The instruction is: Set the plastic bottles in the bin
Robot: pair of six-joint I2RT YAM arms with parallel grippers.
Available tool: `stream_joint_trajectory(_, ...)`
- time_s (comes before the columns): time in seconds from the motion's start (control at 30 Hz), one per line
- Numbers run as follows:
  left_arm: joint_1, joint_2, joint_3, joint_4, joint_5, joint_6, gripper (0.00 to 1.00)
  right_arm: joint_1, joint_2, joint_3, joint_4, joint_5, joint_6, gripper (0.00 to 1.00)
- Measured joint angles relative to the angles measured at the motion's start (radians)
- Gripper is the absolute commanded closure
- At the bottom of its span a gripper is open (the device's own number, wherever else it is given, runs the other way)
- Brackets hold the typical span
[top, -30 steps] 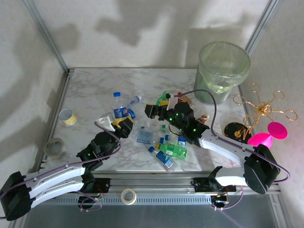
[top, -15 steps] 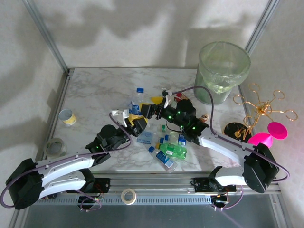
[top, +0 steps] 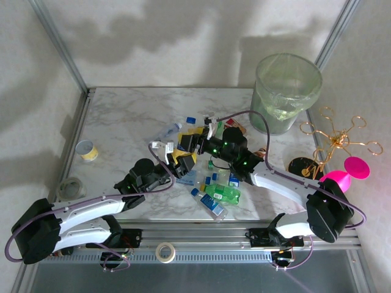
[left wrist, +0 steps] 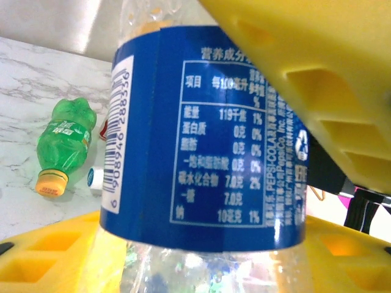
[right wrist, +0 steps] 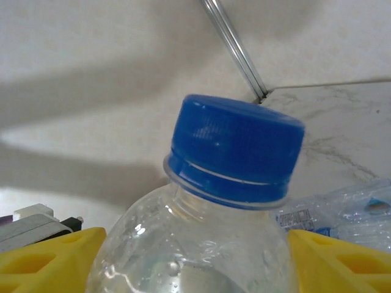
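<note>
Left claw (top: 185,157): narrow, clamped across the label of an upright clear plastic bottle with a blue label (left wrist: 208,122). Its yellow pads (left wrist: 342,91) sit to the left and right of the bottle in the wrist view.
Right claw (right wrist: 195,256): reaching in from 3 o'clock. Its yellow pads (right wrist: 49,256) lie flush on both sides of the same bottle's shoulder, just under the blue cap (right wrist: 235,152). Reads as a grip.
Changed: a second ago the left claw held the bottle further toward 9 o'clock and the right claw stood wide. The bottle has since come to mid-table and the right jaws have drawn in.
Meaning: probably a hand-over, left to right, with the left claw not yet released.
Tall round translucent bin with pale green liner (top: 278,116): at 1 o'clock of the claws, well apart from them. The bottle is not yet in.
Left to do: a green plastic bottle (top: 223,194) and other loose bottles lie at 5 o'clock on the white marble table (top: 122,122).
</note>
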State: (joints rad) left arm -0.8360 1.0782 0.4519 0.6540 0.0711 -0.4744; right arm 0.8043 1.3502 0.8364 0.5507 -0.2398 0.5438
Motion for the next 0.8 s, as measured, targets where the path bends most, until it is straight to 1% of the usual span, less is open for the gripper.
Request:
stream_joint_trajectory(0.03,0.000,0.000,0.000,0.000,0.000,0.002,0.89,0.001,0.000,0.000,0.001,0.000,0.002,0.42)
stream_joint_trajectory(0.07,0.000,0.001,0.001,0.000,0.000,0.004,0.76,0.001,0.000,0.000,0.001,0.000,0.002,0.43)
stream_joint_trajectory(0.1,0.000,0.002,0.001,0.000,-0.002,0.008,0.55,0.001,0.000,0.000,0.000,0.002,0.002,0.44)
stream_joint_trajectory(0.13,0.000,0.002,0.001,0.000,-0.003,0.008,0.39,0.001,0.000,0.000,0.000,0.003,0.002,0.46)
stream_joint_trajectory(0.17,0.000,0.002,0.001,0.000,-0.003,0.008,0.26,0.002,0.000,0.000,0.000,0.004,0.002,0.46)
stream_joint_trajectory(0.23,0.000,0.002,0.001,0.000,-0.004,0.006,0.08,0.001,0.000,0.000,-0.001,0.010,-0.001,0.47)
stream_joint_trajectory(0.27,0.000,0.002,0.003,0.000,-0.007,0.003,0.01,0.001,0.000,0.000,-0.001,0.015,-0.001,0.47)
stream_joint_trajectory(0.4,0.000,-0.010,0.003,-0.005,-0.026,0.004,0.00,-0.008,-0.019,-0.003,-0.019,0.057,-0.001,0.48)
stream_joint_trajectory(0.5,0.000,-0.038,0.003,-0.008,-0.052,0.003,0.01,-0.036,-0.053,-0.005,-0.040,0.085,-0.008,0.49)
stream_joint_trajectory(0.6,0.002,-0.083,-0.017,-0.007,-0.100,0.000,0.00,-0.091,-0.087,-0.003,-0.069,0.111,-0.016,0.50)
stream_joint_trajectory(0.67,0.009,-0.120,-0.042,-0.011,-0.145,-0.010,0.00,-0.140,-0.104,0.014,-0.119,0.140,-0.036,0.50)
stream_joint_trajectory(0.8,0.049,-0.175,-0.080,-0.034,-0.225,-0.044,0.00,-0.230,-0.109,0.106,-0.235,0.208,-0.101,0.49)
